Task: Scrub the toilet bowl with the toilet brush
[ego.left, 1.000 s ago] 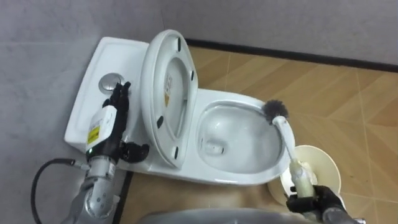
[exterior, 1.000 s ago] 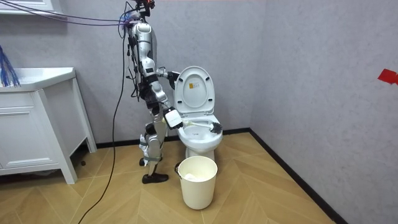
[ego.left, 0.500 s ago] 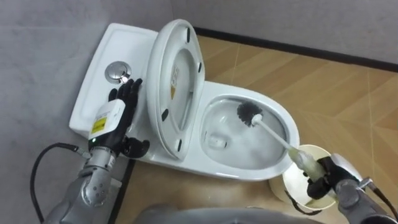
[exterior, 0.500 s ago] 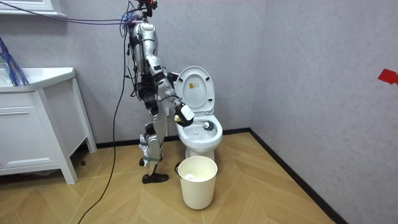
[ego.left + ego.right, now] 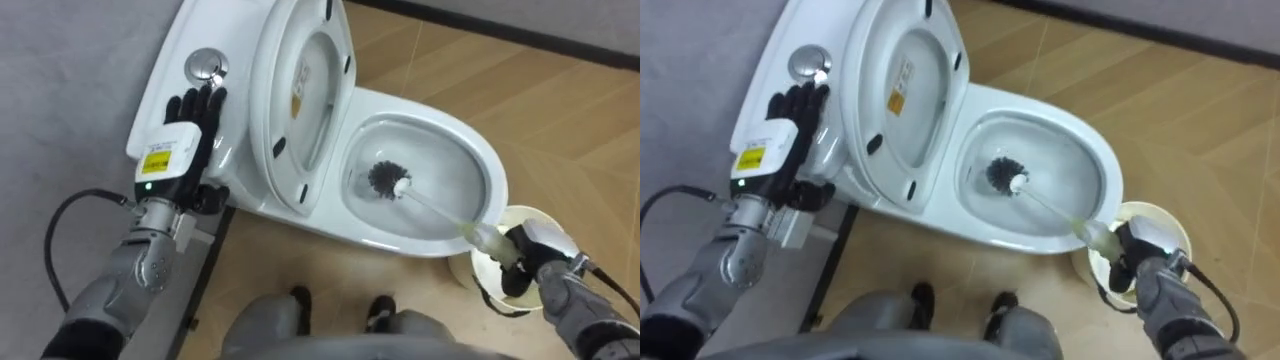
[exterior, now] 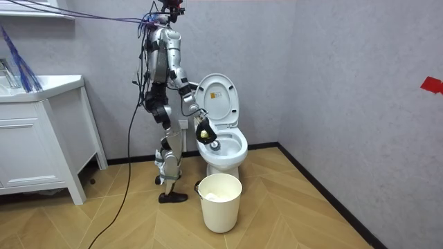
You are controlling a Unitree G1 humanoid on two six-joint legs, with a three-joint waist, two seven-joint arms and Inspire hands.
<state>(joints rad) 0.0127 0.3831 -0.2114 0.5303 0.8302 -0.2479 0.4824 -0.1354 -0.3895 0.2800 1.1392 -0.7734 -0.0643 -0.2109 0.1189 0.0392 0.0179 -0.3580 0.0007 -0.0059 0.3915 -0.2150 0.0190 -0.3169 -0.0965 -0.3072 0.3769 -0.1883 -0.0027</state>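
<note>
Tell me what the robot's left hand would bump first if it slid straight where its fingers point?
Most likely the round silver flush button on the white toilet tank lid. The left hand sits over that lid, its straight fingers aimed at the button. Its height above the lid is unclear.

Bin (image 5: 530, 212) part-hidden behind right hand (image 5: 520, 262) & toilet rim (image 5: 420, 243)
</note>
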